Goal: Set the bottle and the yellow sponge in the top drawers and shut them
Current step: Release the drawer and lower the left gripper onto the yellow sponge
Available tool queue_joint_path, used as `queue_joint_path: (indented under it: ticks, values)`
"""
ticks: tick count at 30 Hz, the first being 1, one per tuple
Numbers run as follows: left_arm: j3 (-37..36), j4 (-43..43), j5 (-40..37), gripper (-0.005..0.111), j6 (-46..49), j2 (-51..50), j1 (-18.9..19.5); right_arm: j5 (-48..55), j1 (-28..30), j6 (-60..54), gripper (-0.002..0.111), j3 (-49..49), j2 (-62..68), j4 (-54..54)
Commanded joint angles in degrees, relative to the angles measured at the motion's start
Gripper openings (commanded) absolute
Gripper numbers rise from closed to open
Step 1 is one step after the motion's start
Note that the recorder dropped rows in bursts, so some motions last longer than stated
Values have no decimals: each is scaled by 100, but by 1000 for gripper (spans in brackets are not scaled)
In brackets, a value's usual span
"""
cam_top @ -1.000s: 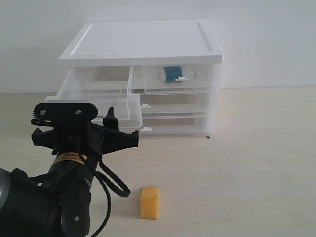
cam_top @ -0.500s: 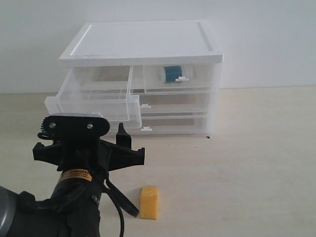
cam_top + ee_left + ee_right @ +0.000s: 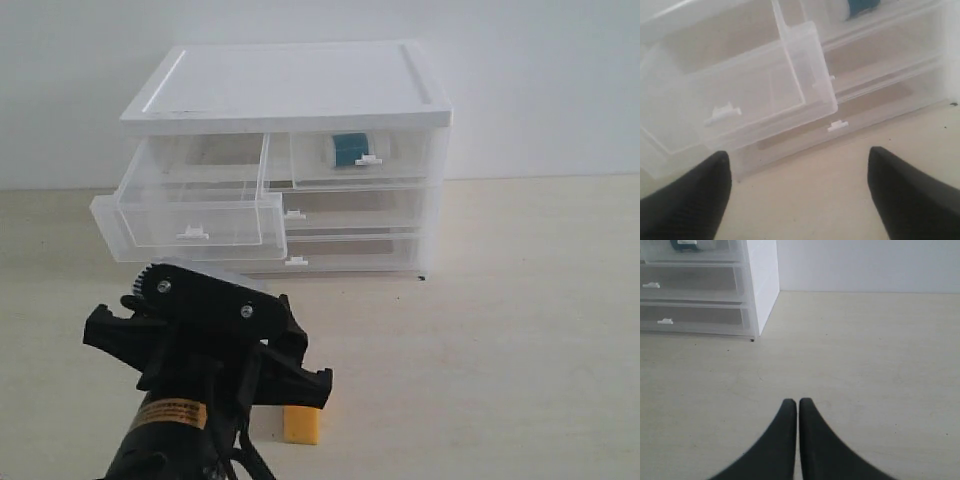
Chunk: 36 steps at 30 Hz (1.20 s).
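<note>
Two top drawers (image 3: pixel 225 175) are sitting in the cabinet (image 3: pixel 290 85): the left drawer (image 3: pixel 190 215) pulled out, the right drawer (image 3: pixel 405 160) shut. The left gripper (image 3: pixel 797 152) is hanging with jaws spread wide; the right gripper (image 3: pixel 798 402) is resting pressed together. The yellow sponge (image 3: pixel 303 425) is lying on the table (image 3: pixel 520 300), half hidden behind the left gripper, so a misjudged pinch is risking shoving it away. The bottle (image 3: pixel 350 150) is lying inside the right drawer.
</note>
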<state>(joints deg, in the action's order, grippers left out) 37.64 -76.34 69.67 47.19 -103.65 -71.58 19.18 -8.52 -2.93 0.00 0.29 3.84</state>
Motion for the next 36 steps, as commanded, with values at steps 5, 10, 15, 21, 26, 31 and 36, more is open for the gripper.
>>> queue_joint_path:
  ticks: [5,10,15,21,26,31,36]
  values:
    - [-41,-87,30,41,1057,1019,-44,-15,2,-43,0,0,-29,-18]
    - [-41,292,30,19,1573,1840,65,-15,2,-33,0,0,-29,-18]
    - [-41,1588,-915,4,1559,2371,708,-15,2,-33,0,0,-29,-18]
    - [-30,2946,-2377,4,612,2610,1595,-15,2,-33,0,0,-29,-18]
    - [43,4915,-4030,4,-518,2672,2031,-15,2,-33,0,0,-29,-18]
    - [664,5699,-6353,4,-981,2651,2185,-15,2,-33,0,0,-29,-18]
    - [1236,5768,-8118,4,-995,2635,2175,-15,2,-33,0,0,-29,-18]
